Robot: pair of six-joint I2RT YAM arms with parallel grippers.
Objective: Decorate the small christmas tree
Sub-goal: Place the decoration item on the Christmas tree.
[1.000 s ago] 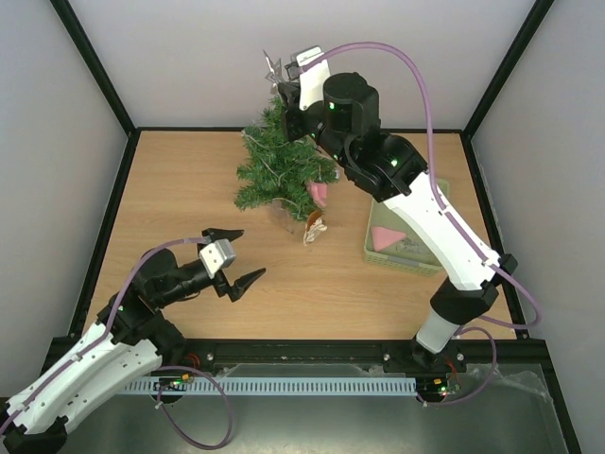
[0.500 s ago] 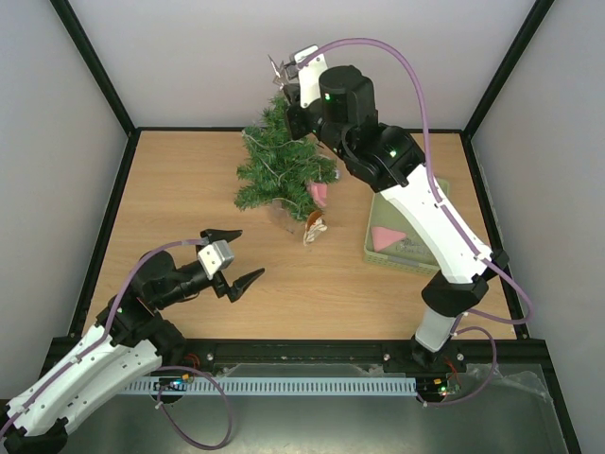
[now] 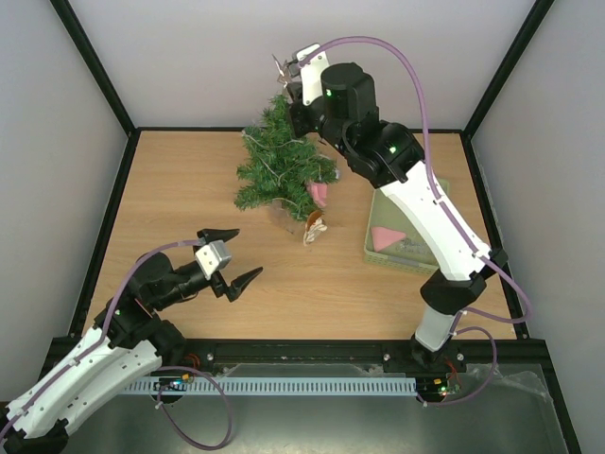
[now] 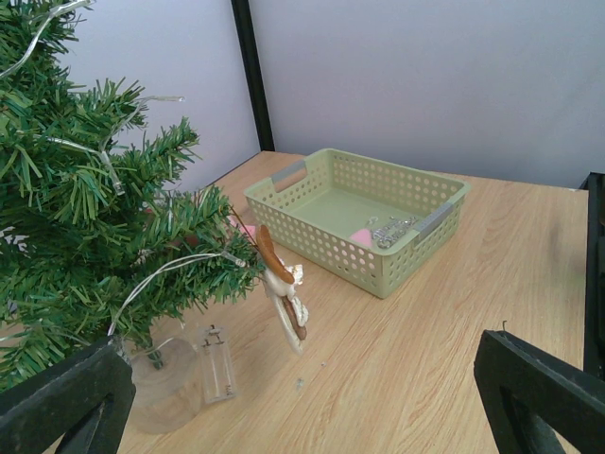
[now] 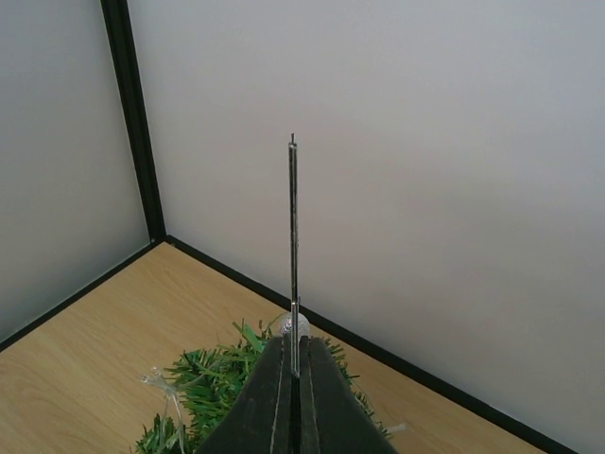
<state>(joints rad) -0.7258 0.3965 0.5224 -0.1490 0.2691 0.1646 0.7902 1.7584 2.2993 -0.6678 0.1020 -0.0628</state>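
The small christmas tree [image 3: 284, 165] stands at the back of the table, strung with a clear light wire. Its branches fill the left of the left wrist view [image 4: 85, 218], and its top shows below the right wrist's fingers [image 5: 217, 392]. My right gripper [image 3: 289, 83] hovers above the treetop, shut on a thin silver star ornament [image 3: 280, 68], seen edge-on as a narrow strip [image 5: 293, 236] rising from the right gripper [image 5: 294, 348]. My left gripper [image 3: 232, 255] is open near the front left, empty, facing the tree [image 4: 302, 416].
A pink ornament [image 3: 319, 194] and a brown-and-white one [image 3: 313, 228] [image 4: 282, 288] hang on the tree's near side. A green basket [image 3: 371, 248] [image 4: 331, 251] to the right holds a pink piece [image 3: 386, 236] and silver bits [image 4: 392, 227]. A clear battery box [image 4: 216, 364] lies by the tree's base.
The right wrist has turned and shifted slightly right above the treetop, so the silver star now looks narrower. The left arm has stayed put.
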